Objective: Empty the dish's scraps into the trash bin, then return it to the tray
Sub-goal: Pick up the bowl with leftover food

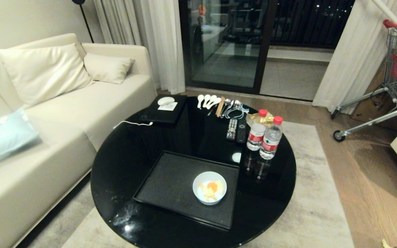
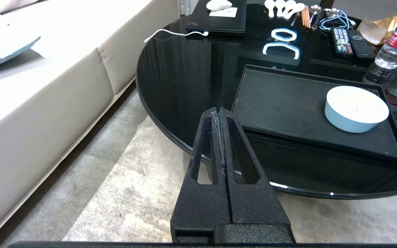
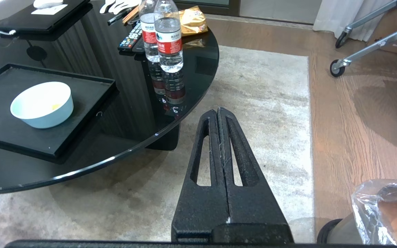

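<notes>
Head view shows the dish [image 1: 209, 188] sitting on the near right part of the tray [image 1: 171, 186], with the scraps [image 1: 211, 188] inside it, on the round black worktop [image 1: 133, 155]. Neither arm appears there. The left hand [image 2: 220, 111] hangs low off the worktop's near left edge, fingers pressed together and holding nothing, pointing toward the tray's near left corner; the dish lies to its far right. The right hand [image 3: 217, 110] hovers over the rug [image 3: 271, 113] beside the worktop's near right edge, closed and empty, with the dish well to its left. The trash bin [image 3: 381, 213] stands on the floor, near and right of that hand.
</notes>
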